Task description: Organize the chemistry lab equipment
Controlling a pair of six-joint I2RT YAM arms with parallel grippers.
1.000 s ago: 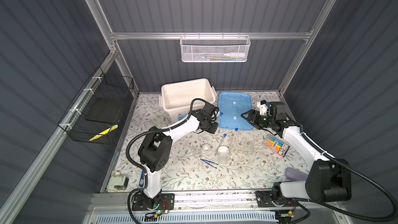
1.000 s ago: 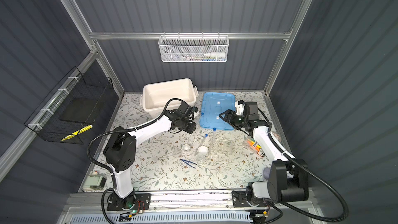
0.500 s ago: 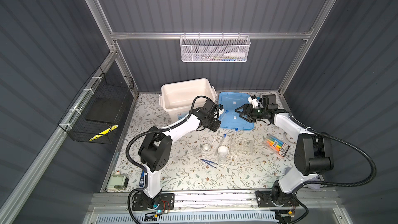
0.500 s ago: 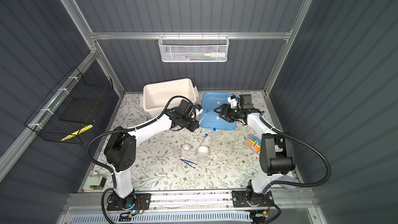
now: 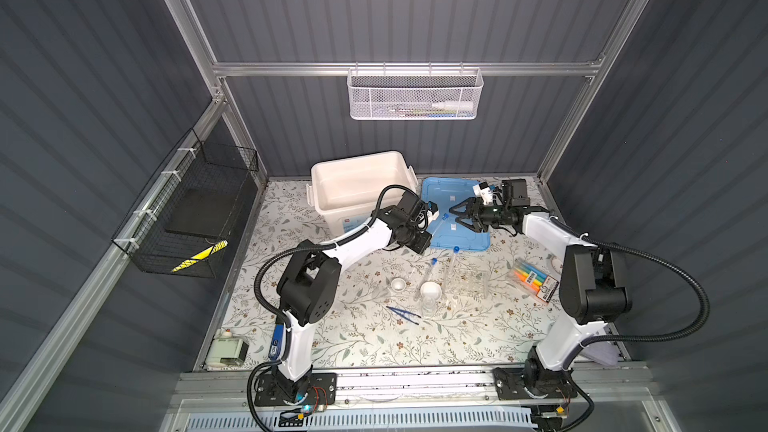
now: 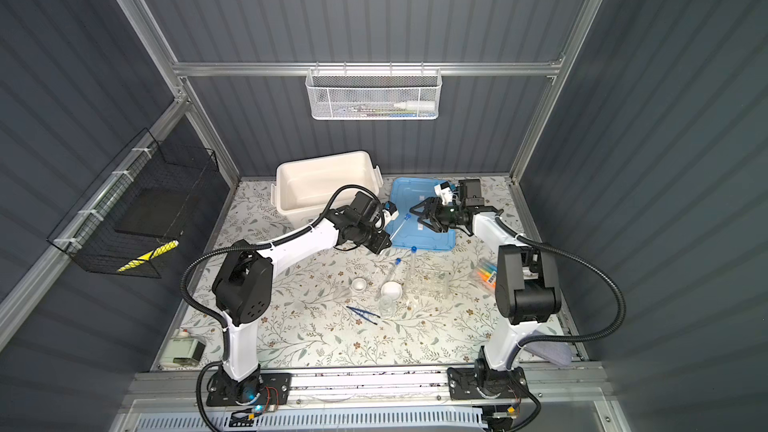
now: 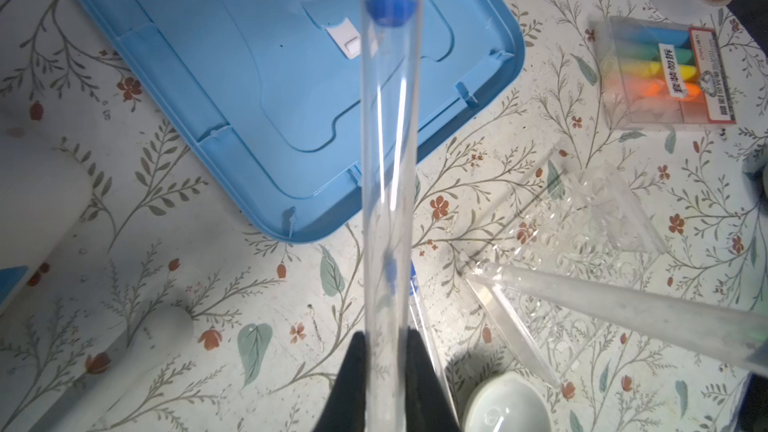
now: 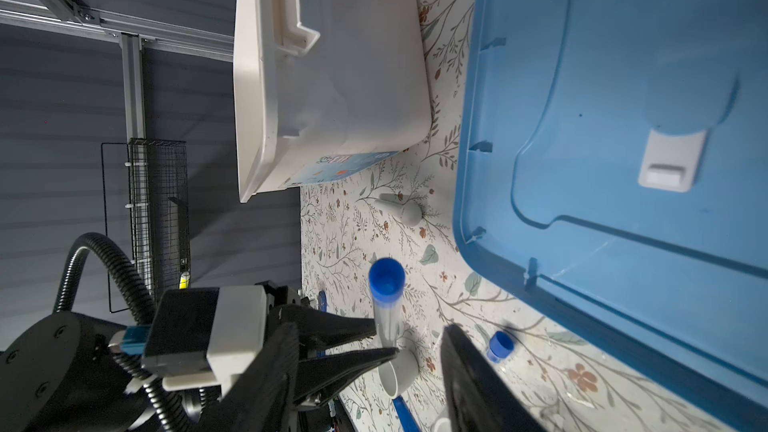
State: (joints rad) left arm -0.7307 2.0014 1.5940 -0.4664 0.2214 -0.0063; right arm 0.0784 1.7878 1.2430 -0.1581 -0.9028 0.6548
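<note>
My left tool point(image 7: 384, 347) is clamped narrow on the bottom end of one test tube point(image 7: 388, 139). It holds the tube in the air, cap end towards my right tool point(image 5: 456, 219). That tool stands spread wide, jaws either side of the capped end without touching. Two more tubes point(image 5: 431, 270) sit beside the clear rack point(image 5: 469, 282) on the tabletop point(image 5: 353, 326).
</note>
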